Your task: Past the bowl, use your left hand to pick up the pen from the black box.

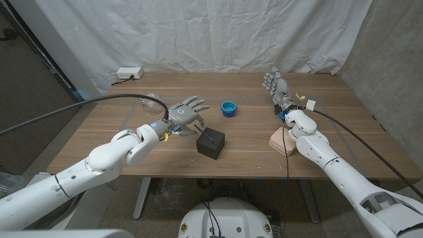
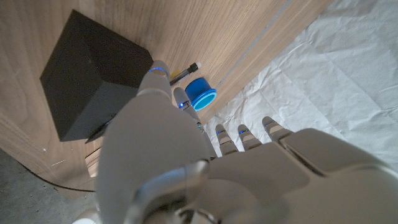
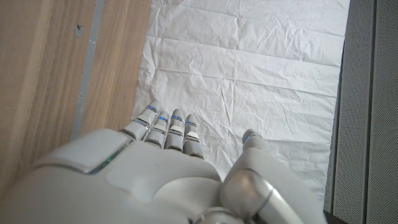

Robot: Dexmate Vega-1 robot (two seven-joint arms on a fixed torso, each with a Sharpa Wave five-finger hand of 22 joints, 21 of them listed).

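Hovering left hand (image 1: 186, 113) beside black box (image 1: 211, 143); empty.

bowl (image 1: 229, 108): 1 | black box (image 1: 211, 143): 1 | pen (image 2: 184, 73): 1 | power strip (image 1: 127, 74): 1 | pink pad (image 1: 280, 141): 1

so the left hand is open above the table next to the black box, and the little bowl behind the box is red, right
One slip: the bowl is blue, not red, as the head view shows. The rest holds: the left hand hangs open beside the black box, holding nothing, and the bowl stands on the table behind the box.
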